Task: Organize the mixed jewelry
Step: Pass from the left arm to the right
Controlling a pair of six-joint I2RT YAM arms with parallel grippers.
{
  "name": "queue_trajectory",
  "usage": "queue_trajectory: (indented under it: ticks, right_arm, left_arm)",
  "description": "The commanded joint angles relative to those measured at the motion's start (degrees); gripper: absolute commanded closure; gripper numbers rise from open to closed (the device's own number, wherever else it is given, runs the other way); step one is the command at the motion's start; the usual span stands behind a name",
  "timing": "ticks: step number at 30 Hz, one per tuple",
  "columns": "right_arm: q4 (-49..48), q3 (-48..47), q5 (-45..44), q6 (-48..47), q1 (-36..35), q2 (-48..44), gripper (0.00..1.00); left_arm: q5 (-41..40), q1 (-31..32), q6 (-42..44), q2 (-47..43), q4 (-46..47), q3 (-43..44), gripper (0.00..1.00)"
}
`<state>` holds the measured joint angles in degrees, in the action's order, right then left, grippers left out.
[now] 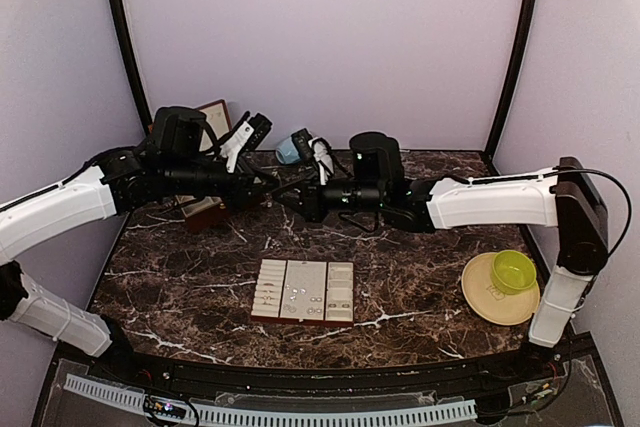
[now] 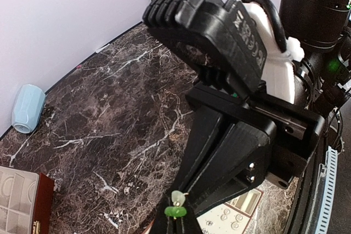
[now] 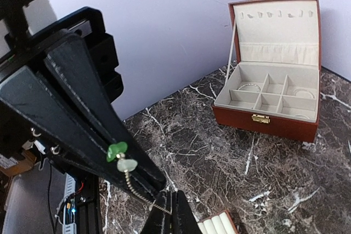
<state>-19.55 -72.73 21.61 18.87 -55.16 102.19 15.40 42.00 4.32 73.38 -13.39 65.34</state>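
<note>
A dangle earring with a green bead (image 2: 175, 211), a pale bead (image 3: 127, 165) and a thin chain (image 3: 141, 193) hangs between my two grippers above the table's back middle. My left gripper (image 2: 175, 224) is shut with the green bead right at its fingertips. My right gripper (image 3: 173, 215) is shut on the chain's far end. The two grippers meet tip to tip in the top view: left gripper (image 1: 280, 190), right gripper (image 1: 293, 195). Several tiny silvery rings and earrings (image 1: 305, 295) lie in the cream-lined tray (image 1: 266, 287).
An open red-brown box (image 3: 263, 119) with cream compartments stands at the back left, also in the top view (image 1: 205, 212). A pale blue cup (image 1: 289, 149) lies at the back wall. A yellow plate (image 1: 485, 299) with a green bowl (image 1: 513, 270) sits at the right.
</note>
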Motion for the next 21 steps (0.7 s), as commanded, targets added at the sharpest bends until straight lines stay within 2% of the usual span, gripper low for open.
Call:
queue_trajectory:
  ticks: [1,11,13,15,17,21]
  right_arm:
    - [-2.19,-0.7,-0.21,-0.33,-0.51,-0.18,1.0]
    - [2.4,-0.84,-9.48,0.24,-0.57,-3.04,1.0]
    - [3.74,-0.86,-11.28,0.49,-0.57,-3.72,1.0]
    - [5.02,-0.75,-13.53,0.86,-0.57,-4.52,1.0]
    - [6.05,-0.47,-15.7,1.05,-0.48,-5.36,1.0]
    - [7.13,0.22,-19.04,0.62,-0.35,-6.66,1.0]
  left_arm:
    - [-1.07,-0.24,-0.56,-2.47,1.03,-0.13,1.0]
    - [-4.3,-0.27,-1.28,-4.13,1.11,-2.94,0.97]
    - [-4.96,-0.34,-1.63,-4.37,1.32,-3.78,0.88]
    - [-5.46,-0.57,-2.2,-4.67,1.58,-4.7,0.61]
    - [-5.55,-0.84,-2.8,-5.18,1.73,-5.49,0.45]
    - [-7.15,-1.84,-4.97,-7.83,2.76,-7.32,0.31]
